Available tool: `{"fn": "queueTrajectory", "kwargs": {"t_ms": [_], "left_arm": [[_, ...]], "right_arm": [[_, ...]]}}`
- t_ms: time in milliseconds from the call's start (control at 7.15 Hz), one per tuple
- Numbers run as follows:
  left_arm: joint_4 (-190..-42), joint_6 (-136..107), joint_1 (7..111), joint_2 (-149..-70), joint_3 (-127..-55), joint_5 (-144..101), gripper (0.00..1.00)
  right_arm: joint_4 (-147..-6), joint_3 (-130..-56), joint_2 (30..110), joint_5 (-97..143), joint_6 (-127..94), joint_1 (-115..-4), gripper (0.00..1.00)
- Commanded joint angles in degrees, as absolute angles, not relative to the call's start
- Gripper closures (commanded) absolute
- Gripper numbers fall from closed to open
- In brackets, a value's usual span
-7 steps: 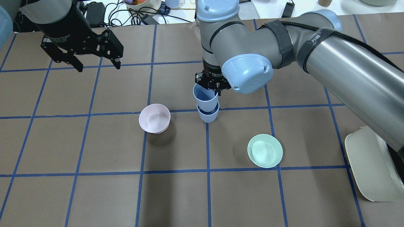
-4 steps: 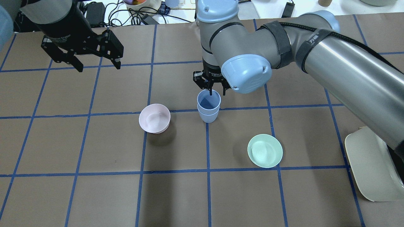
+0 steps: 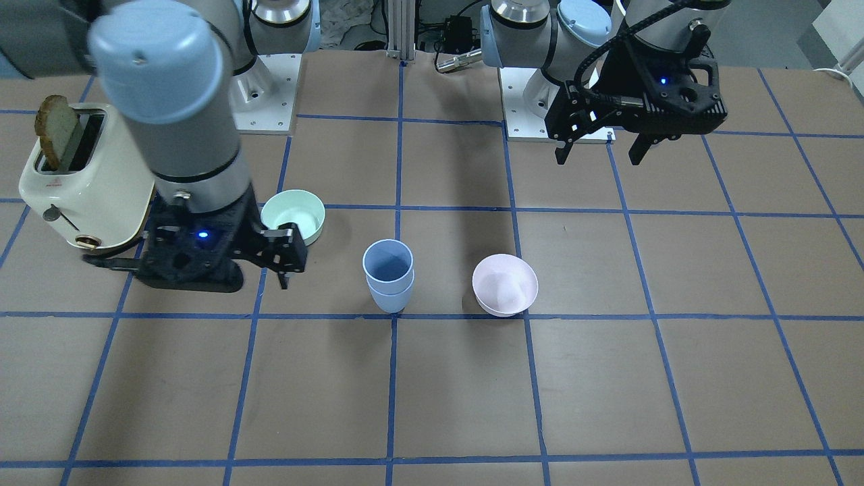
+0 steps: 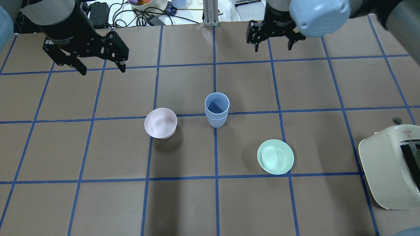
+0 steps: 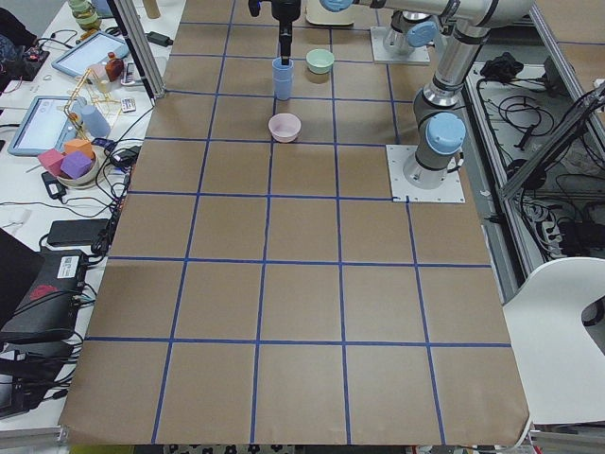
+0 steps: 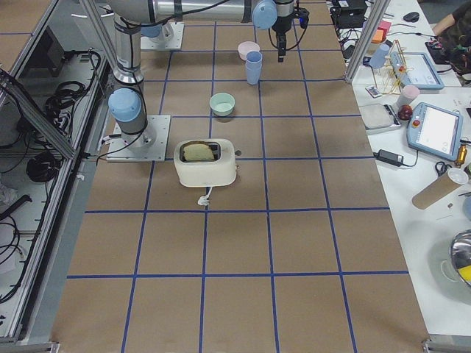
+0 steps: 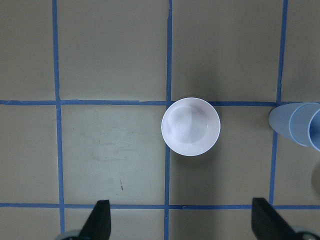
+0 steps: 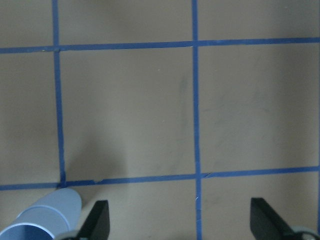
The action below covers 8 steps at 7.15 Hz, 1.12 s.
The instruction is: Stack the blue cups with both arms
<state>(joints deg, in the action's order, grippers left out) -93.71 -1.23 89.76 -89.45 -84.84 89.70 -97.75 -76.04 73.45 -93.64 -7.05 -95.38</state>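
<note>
The two blue cups (image 4: 217, 113) stand nested, one inside the other, upright on the table's middle line; they also show in the front view (image 3: 388, 280). No gripper touches them. My right gripper (image 4: 273, 48) is open and empty, high over the far side of the table, to the right of the cups. Its wrist view shows the cups (image 8: 47, 215) at the bottom left corner. My left gripper (image 4: 102, 67) is open and empty, high at the far left. Its wrist view shows the cups (image 7: 300, 130) at the right edge.
A pale pink bowl (image 4: 160, 123) sits just left of the cups. A mint-green bowl (image 4: 275, 156) sits nearer and to the right. A cream toaster (image 4: 390, 167) holding a bread slice (image 3: 57, 131) stands at the right edge.
My right gripper let go of the upper cup, which dropped into the lower one. The right arm then pulled away to the far right. The left arm has not moved.
</note>
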Motion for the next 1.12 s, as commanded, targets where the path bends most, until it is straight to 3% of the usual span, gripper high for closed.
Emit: {"fn": "queueTrajectory", "kwargs": {"t_ms": [0,140,978], "left_arm": [[-93.69,-1.23,89.82,-89.74,-84.82,89.65,0.0],[-93.6,-1.23,89.82,-89.91,-84.81,89.65,0.0],[-93.95,-1.23,89.91,-89.74,-84.9,89.65,0.0]], "right_arm": [[-88.1,-67.62,73.74,-94.3,-2.73,-91.85,0.0],[-86.85,-68.11,75.05,-94.13,5.8,-90.98,0.0],[-82.09,-70.73,78.48,-89.38,2.99,-89.47,0.0]]}}
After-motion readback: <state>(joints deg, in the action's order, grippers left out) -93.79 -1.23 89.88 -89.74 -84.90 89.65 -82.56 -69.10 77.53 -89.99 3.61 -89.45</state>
